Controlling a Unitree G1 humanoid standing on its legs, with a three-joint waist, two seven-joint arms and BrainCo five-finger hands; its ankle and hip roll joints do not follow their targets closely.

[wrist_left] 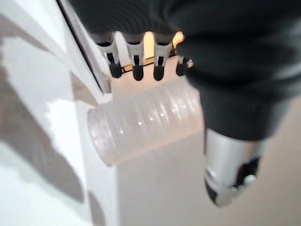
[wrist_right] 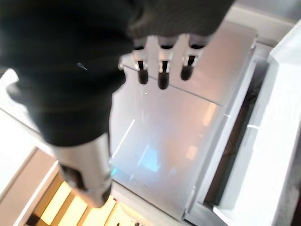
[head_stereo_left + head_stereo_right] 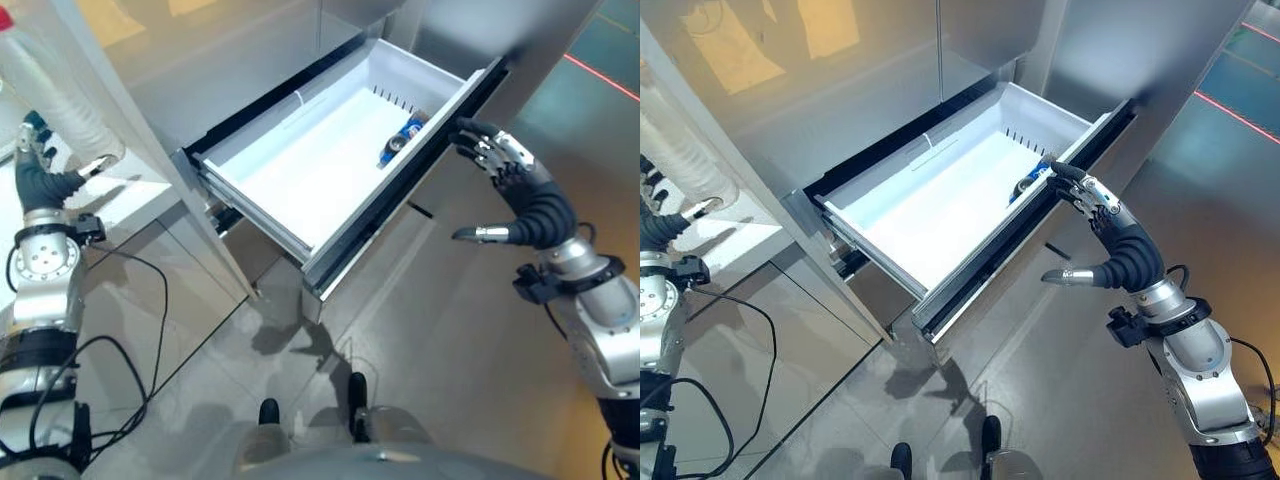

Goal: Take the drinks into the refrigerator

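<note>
The refrigerator's bottom drawer (image 3: 262, 216) stands pulled out, white inside, with a blue drink can (image 3: 402, 140) lying near its front right corner. My right hand (image 3: 522, 200) is open at the drawer's front panel, fingertips at its top edge close to the can, thumb pointing away. A clear ribbed plastic bottle (image 3: 55, 95) with a red cap leans at the far left over a white counter. My left hand (image 3: 40, 172) is open right beside the bottle's base; the bottle (image 1: 146, 122) shows just past its straight fingers (image 1: 136, 70).
The grey refrigerator doors (image 3: 250, 50) rise behind the drawer. The white counter (image 3: 130, 200) stands left of the refrigerator. The drawer's dark front panel (image 3: 400, 200) juts out over the grey floor (image 3: 450, 350). A red line (image 3: 600, 75) crosses the floor at far right.
</note>
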